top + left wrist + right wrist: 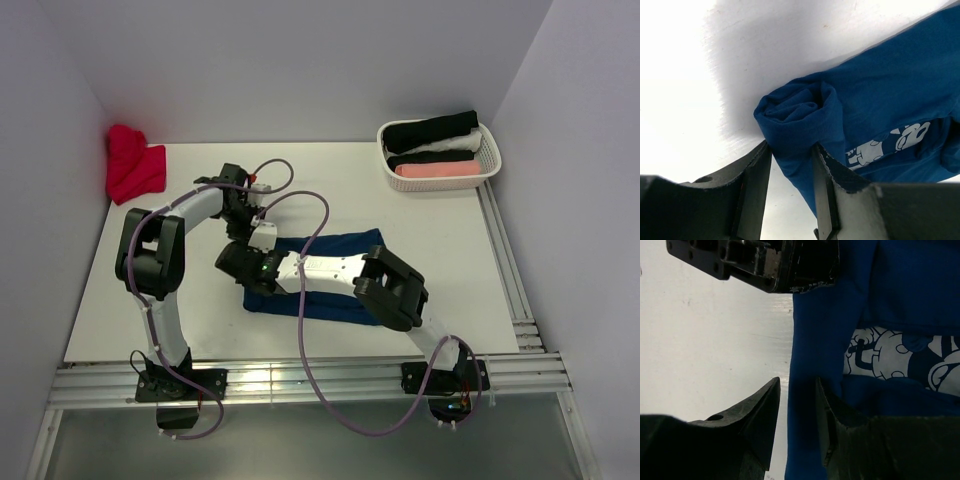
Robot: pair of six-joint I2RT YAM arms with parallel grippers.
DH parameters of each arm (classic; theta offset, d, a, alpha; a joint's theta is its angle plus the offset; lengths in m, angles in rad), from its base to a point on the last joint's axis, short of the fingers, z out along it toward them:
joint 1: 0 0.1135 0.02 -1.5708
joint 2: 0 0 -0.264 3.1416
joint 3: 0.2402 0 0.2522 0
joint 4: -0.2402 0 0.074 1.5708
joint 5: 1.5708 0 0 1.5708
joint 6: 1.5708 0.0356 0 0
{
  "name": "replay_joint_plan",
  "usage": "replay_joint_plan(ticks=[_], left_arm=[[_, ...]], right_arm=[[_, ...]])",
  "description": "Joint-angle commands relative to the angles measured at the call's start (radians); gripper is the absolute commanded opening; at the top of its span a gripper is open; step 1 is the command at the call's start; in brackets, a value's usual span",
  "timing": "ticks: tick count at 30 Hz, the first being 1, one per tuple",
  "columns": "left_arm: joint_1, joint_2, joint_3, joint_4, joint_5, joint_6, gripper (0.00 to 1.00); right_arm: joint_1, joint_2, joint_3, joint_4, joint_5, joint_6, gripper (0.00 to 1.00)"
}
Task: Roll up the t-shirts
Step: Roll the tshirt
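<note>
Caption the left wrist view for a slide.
Left gripper opens around the rolled end of the navy t-shirt on the white table, cartoon print showing.

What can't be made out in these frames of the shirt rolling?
- Navy t-shirt, top view: both arms cover its left end, so the roll is hidden.
- Chest print, right wrist view: cut off by the right edge and overlapped by folds.
- Right claw: shirt edge sits between its fingers; whether it pinches is unclear.
- Basket, top view: anything beneath its top rolled shirts is hidden.
</note>
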Motion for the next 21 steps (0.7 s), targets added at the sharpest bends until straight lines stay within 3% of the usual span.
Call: replay_joint_plan(ticks=[1,11,21], left_arm=[[-0.009,-0.014,0.041,0.001,-0.014,-0.013,0.43],[-0.011,-0.020,0.074,-0.014,0.009,-0.009,0.54],[-0.009,-0.002,0.142,-0.051,0.043,-0.010,0.54]], right_arm=[[-0.007,-0.020,0.016,-0.061,0.043,0.013,0.42],[-0.009,-0.003,0.011,-0.127,0.028,0.026,0.45],[-0.011,0.028,0.035,-0.121,-0.006,-0.014,0.53]])
